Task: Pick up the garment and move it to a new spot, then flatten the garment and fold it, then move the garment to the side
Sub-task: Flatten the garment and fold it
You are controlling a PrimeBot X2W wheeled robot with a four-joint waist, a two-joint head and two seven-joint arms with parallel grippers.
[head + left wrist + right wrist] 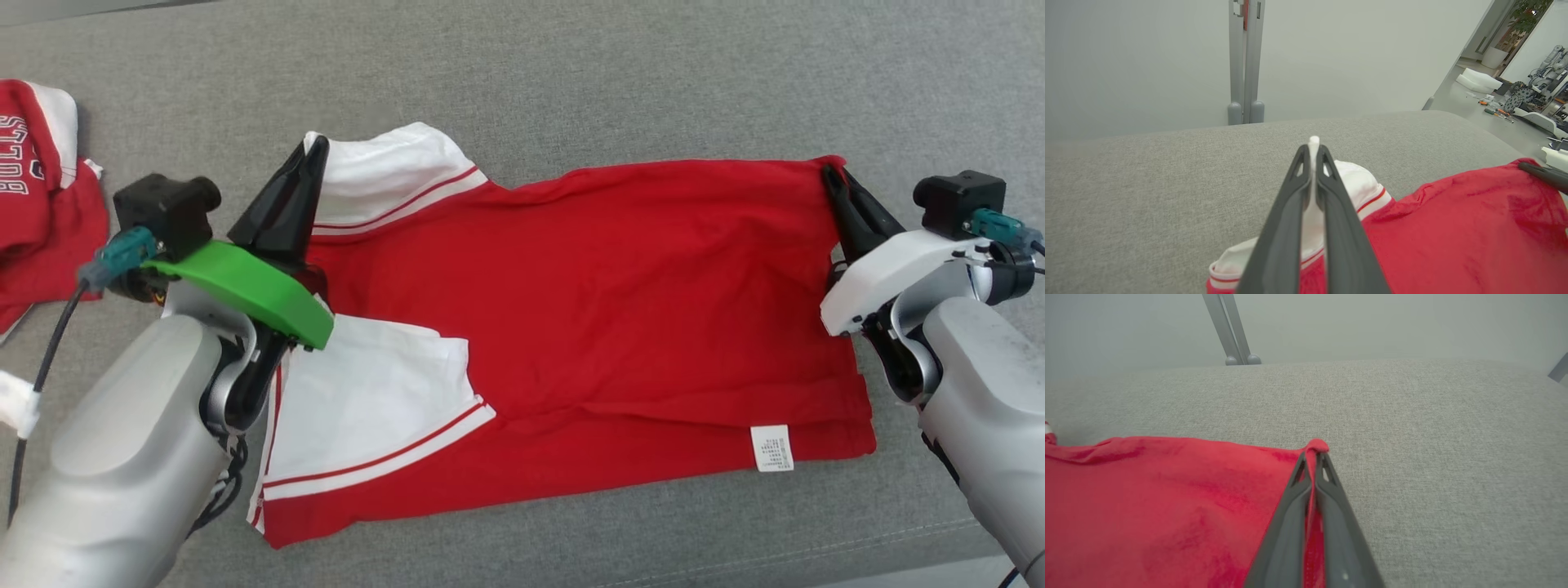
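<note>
Left hand clamped on the white sleeve at the far-left corner of the garment. Left wrist view confirms it: fingers pinched together with white fabric squeezed between them and poking past the tips.

Right hand clamped on the far-right corner of the red hem. Right wrist view shows a red fold bunched at its tips.

Garment is a red shirt with white, red-striped sleeves, lying sideways on the grey fabric surface: sleeves toward robot's left, hem toward right. Body mostly flat, a few shallow creases. Second sleeve lies flat at near left, partly under the left forearm. White care label sits near the front-right edge.

Another red garment with white lettering lies bunched at the far left, apart from the shirt.

Left wrist carries a green cover.
</note>
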